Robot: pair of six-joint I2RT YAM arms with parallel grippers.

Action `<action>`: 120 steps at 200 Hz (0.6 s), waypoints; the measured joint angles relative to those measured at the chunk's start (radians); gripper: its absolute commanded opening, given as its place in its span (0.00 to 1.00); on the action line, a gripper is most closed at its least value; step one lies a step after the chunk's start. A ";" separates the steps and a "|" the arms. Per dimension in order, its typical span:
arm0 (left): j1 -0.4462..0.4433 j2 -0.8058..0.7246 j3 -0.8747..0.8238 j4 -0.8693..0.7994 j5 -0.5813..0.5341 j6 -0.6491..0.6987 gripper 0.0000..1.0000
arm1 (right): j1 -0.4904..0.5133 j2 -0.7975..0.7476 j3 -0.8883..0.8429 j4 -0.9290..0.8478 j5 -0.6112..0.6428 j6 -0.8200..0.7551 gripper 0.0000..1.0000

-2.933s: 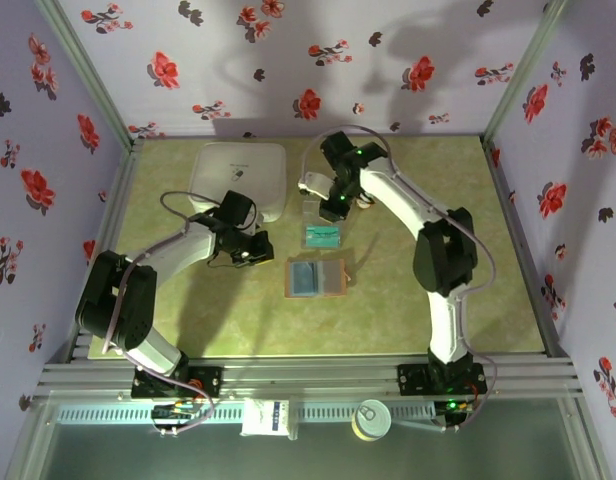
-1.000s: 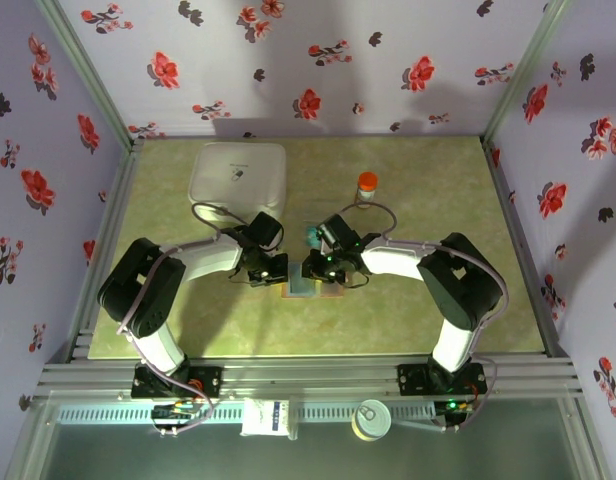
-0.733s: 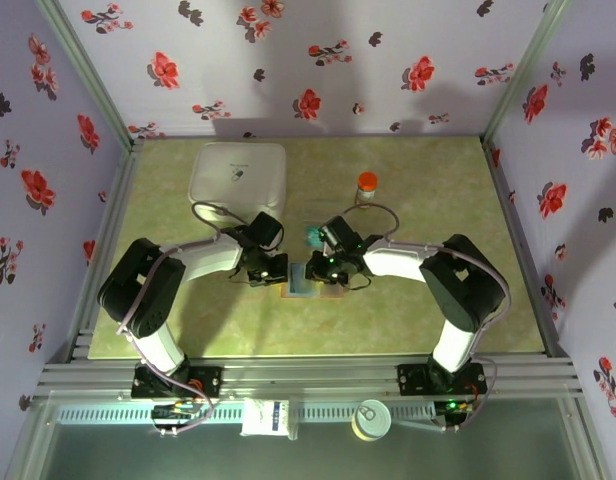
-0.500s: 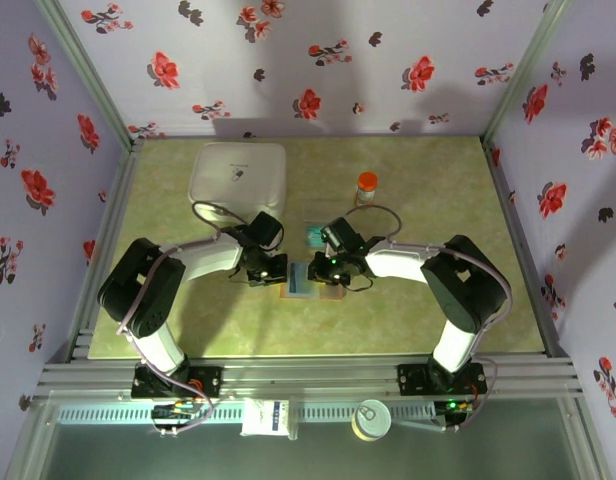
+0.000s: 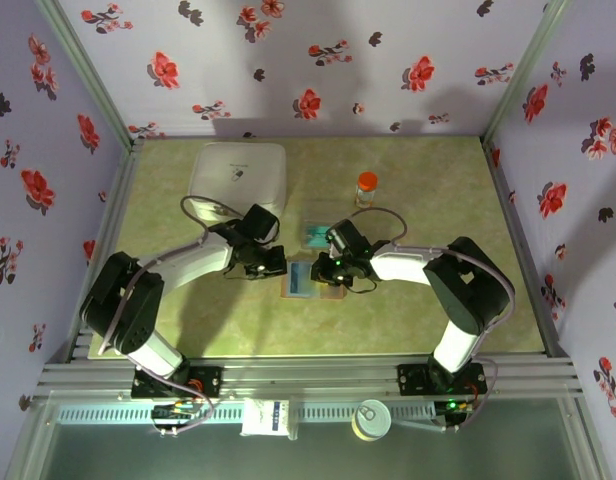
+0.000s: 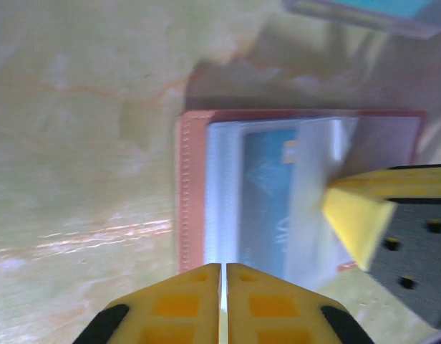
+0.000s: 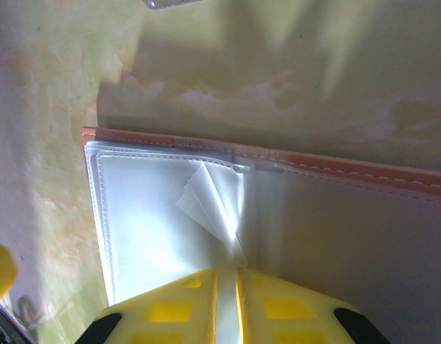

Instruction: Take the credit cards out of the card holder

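The card holder [image 5: 306, 285] lies open mid-table, tan leather rim [image 6: 186, 193] around pale pockets. A blue credit card [image 6: 267, 208] sits inside a clear pocket. My left gripper [image 5: 278, 268] hovers at the holder's left edge, its tips [image 6: 224, 266] shut over the pale pocket border. My right gripper [image 5: 322, 272] is over the holder from the other side, and one of its yellow fingers [image 6: 353, 215] rests on the pocket. In the right wrist view its tips [image 7: 226, 272] are part open over a thin clear pocket flap [image 7: 213, 197] beside the leather rim [image 7: 349, 168].
Just behind the holder, a clear tray [image 5: 318, 222] holds a teal card [image 5: 319, 236]. A large white box [image 5: 238, 177] stands at the back left. An orange-capped bottle [image 5: 366, 187] stands at the back centre. Green tabletop lies open to the front and right.
The left arm's elbow has swung out to the left and its gripper has eased back off the holder. The right gripper has crept slightly right and narrowed onto the pocket flap.
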 measured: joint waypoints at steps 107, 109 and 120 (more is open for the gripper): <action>-0.002 0.140 0.002 0.162 0.147 -0.090 0.29 | -0.003 0.000 -0.001 0.003 -0.007 0.000 0.17; -0.002 0.142 0.002 0.163 0.149 -0.091 0.29 | -0.003 0.000 -0.001 0.003 -0.007 0.000 0.17; -0.003 0.149 0.002 0.173 0.154 -0.094 0.27 | -0.003 0.000 -0.001 0.003 -0.007 0.000 0.17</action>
